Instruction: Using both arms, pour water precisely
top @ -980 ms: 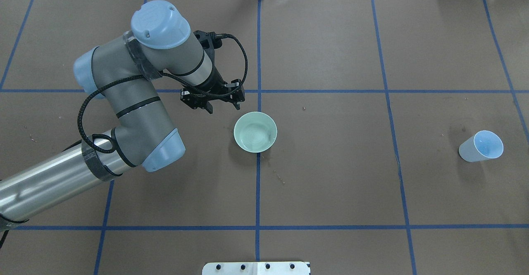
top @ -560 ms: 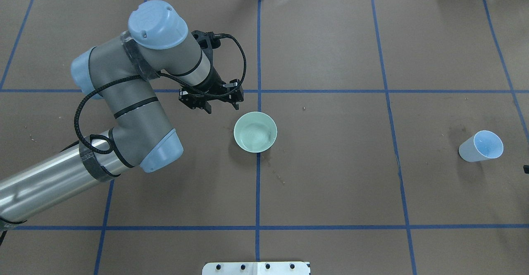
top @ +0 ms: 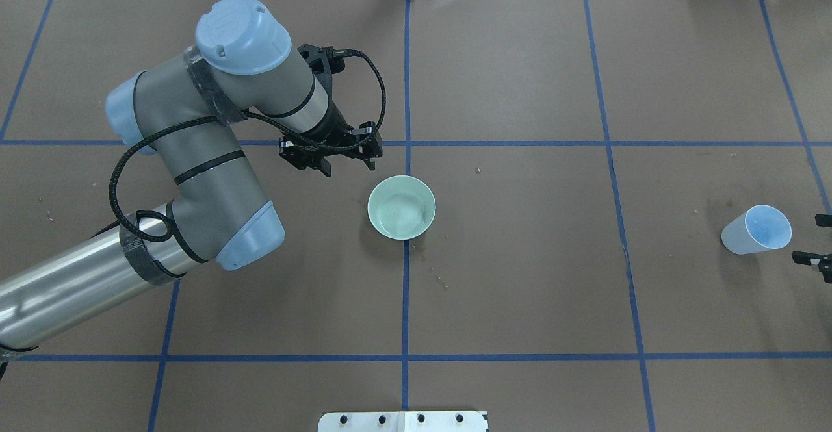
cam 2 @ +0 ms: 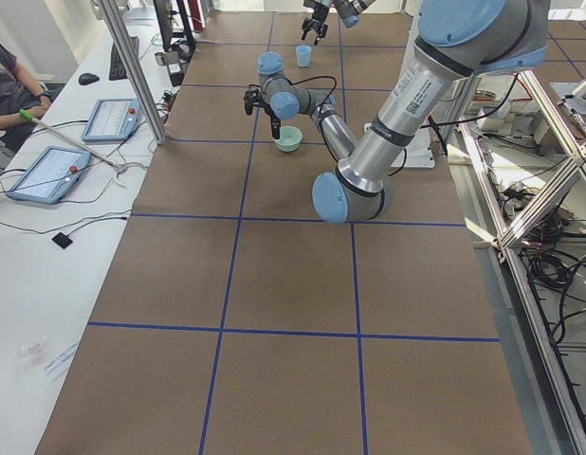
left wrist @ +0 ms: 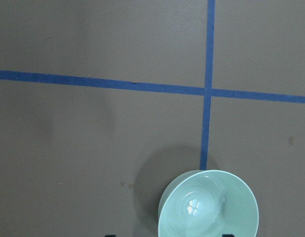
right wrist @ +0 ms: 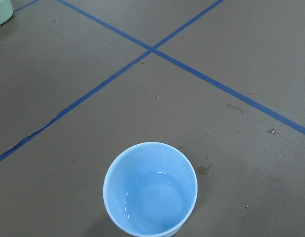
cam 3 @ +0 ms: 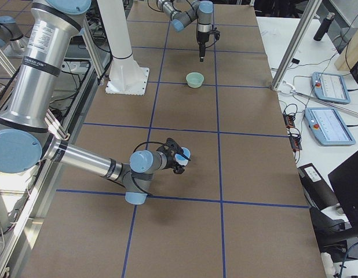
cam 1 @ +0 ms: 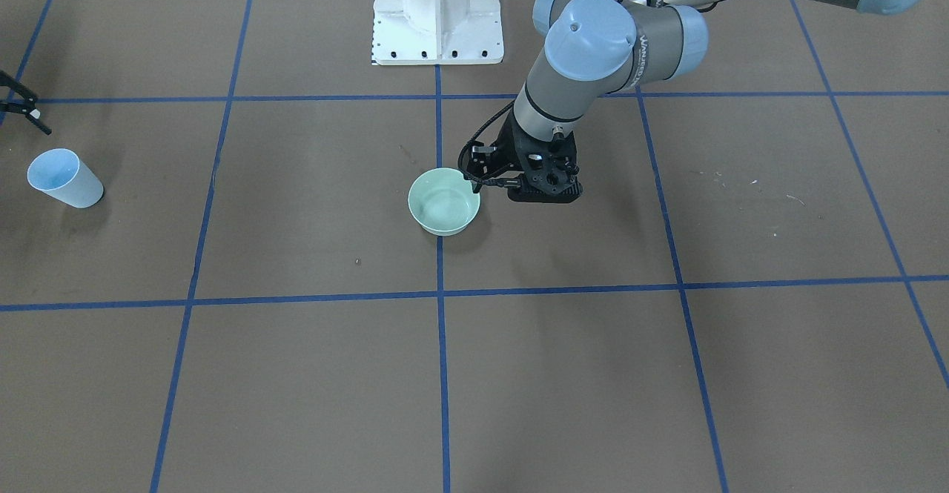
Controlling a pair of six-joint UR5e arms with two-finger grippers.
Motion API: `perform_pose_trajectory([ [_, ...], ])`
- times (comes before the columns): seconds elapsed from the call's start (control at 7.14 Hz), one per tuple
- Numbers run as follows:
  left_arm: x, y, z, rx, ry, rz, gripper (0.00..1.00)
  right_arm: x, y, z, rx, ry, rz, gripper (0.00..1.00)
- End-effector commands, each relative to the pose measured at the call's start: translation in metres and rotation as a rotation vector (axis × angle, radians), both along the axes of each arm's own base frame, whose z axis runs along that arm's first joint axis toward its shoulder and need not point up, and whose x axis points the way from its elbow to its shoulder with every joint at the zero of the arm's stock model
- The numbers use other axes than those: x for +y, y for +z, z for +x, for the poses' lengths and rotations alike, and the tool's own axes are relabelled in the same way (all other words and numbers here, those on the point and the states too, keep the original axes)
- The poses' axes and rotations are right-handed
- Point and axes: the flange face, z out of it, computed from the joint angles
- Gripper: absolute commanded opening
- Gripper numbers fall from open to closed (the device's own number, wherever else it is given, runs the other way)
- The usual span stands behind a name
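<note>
A mint-green bowl (top: pixel 402 207) stands at the table's middle, with faint glints of water (left wrist: pixel 194 207) in its bottom. My left gripper (top: pixel 351 169) hangs open and empty just beyond the bowl's far-left side, not touching it. A light-blue cup (top: pixel 757 229) stands upright at the far right, holding a shallow pool of water (right wrist: pixel 152 200). My right gripper (top: pixel 820 240) pokes in at the view's right edge, open, a little short of the cup. Its fingers do not show in the right wrist view, where the cup (right wrist: pixel 150 187) fills the lower middle.
Blue tape lines (top: pixel 406 289) divide the brown table cover into a grid. Small wet spots (top: pixel 442 282) lie near the bowl and around the cup. The white pedestal (cam 1: pixel 437 11) stands at the robot's side. A person sits beside tablets (cam 2: pixel 48 172) on a side desk.
My left arm has stayed almost still, beside the bowl. My right gripper has come into the overhead view at the right edge, near the cup.
</note>
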Motion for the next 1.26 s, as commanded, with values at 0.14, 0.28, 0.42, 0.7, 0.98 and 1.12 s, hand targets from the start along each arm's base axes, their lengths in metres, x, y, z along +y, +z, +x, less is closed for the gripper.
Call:
perform_pose_trajectory([
  [0.14, -0.001, 0.005, -0.001, -0.005, -0.003, -0.003, 0.78, 0.004, 0.007, -0.012, 0.002, 0.000, 0.025, 0.99],
  [0.28, -0.001, 0.005, -0.001, -0.006, -0.003, -0.004, 0.78, 0.003, 0.007, -0.012, 0.000, 0.000, 0.027, 0.99],
  [0.42, -0.001, 0.004, -0.002, -0.005, -0.003, -0.003, 0.78, 0.004, 0.007, -0.013, 0.001, -0.002, 0.026, 0.99],
  [0.7, -0.001, 0.002, -0.004, -0.001, -0.006, 0.000, 0.78, 0.005, 0.011, -0.016, 0.007, -0.003, 0.020, 0.99],
  [0.98, -0.003, 0.002, -0.007, 0.000, -0.009, 0.001, 0.78, 0.005, 0.014, -0.021, 0.019, 0.019, 0.020, 0.99],
  [1.12, -0.005, 0.001, -0.010, 0.003, -0.014, 0.003, 0.78, 0.009, 0.017, -0.020, 0.003, 0.020, 0.024, 0.99],
])
